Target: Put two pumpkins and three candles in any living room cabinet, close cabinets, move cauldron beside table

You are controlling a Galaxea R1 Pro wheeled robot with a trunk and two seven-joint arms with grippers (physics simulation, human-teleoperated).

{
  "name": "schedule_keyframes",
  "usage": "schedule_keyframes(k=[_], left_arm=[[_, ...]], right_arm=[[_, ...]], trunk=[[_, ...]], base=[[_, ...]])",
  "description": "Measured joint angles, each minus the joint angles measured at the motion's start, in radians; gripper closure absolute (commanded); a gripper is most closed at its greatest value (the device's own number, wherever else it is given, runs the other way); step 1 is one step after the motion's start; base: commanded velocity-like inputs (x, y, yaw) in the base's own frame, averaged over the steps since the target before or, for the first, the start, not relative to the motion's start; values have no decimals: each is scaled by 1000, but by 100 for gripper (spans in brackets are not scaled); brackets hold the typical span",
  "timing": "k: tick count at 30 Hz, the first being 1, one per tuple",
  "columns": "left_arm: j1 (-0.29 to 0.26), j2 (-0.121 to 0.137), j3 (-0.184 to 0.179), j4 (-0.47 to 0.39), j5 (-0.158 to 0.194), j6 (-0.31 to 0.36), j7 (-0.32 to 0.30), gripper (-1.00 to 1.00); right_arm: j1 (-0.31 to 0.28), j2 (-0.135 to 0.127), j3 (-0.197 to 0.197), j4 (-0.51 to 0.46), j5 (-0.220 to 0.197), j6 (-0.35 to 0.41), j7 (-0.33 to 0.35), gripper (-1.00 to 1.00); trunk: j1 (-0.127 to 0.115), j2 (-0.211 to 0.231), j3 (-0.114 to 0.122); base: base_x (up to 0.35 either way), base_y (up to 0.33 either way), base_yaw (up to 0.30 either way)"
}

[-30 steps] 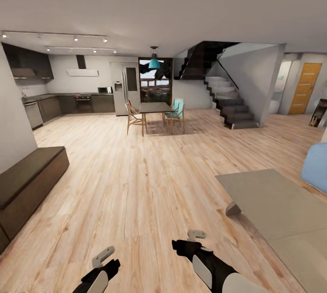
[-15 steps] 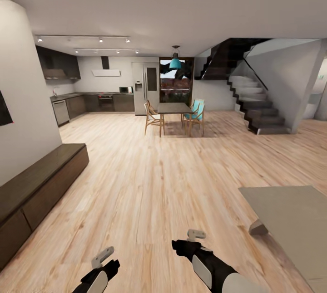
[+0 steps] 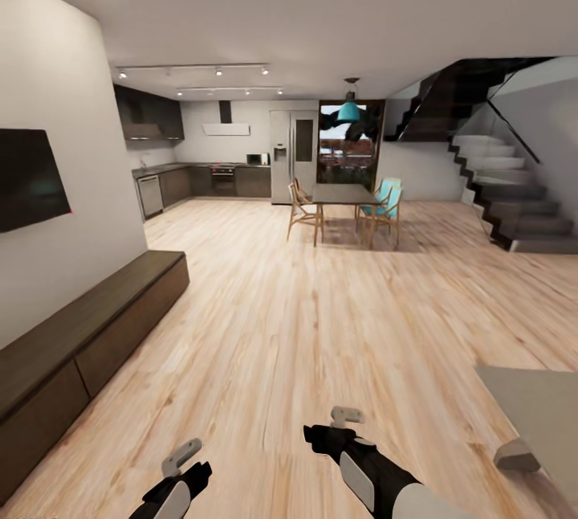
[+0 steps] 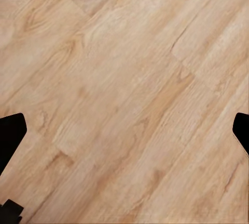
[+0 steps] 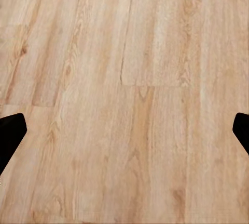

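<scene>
Both grippers spread wide and empty, low over bare wooden floor.

Left gripper and right gripper carrying nothing; cabinet along the wall at left, drawers shut, coffee table corner at right. Flat handleless fronts, probably stiff and heavy: best gripped at a top edge.

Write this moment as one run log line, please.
base: turning | left hand: open, empty | right hand: open, empty | cabinet: closed, left
</scene>
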Motion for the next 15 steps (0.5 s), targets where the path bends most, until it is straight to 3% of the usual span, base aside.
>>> schedule_keyframes(k=[15], left_arm=[[0,2,0,0,1,1,3,-100]], right_arm=[[0,0,0,2,2,0,0,-100]], trunk=[[0,0,0]], base=[[310,-116,274]])
